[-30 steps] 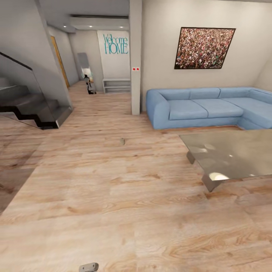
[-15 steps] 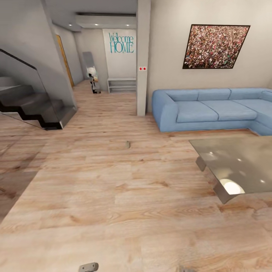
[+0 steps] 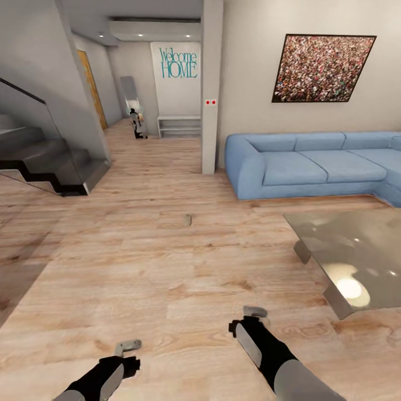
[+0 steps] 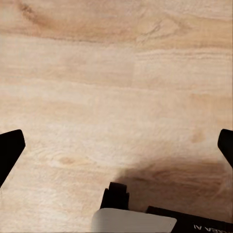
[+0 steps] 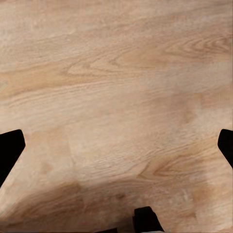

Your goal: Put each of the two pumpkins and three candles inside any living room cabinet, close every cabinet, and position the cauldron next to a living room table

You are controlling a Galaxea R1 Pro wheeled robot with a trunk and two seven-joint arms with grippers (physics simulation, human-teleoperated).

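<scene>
Wood-grain plank floor (image 3: pixel 167 278); glossy glass table (image 3: pixel 356 250); rounded blue sofa (image 3: pixel 312 164).

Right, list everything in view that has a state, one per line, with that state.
left gripper: open, empty, held over the wood floor.
right gripper: open, empty, above the floor.
small candle-like object: lying on the floor, apart from both grippers.
glass table: nothing standing on its visible part, reflecting ceiling lights.
blue sofa: nothing lying on its seats.
</scene>
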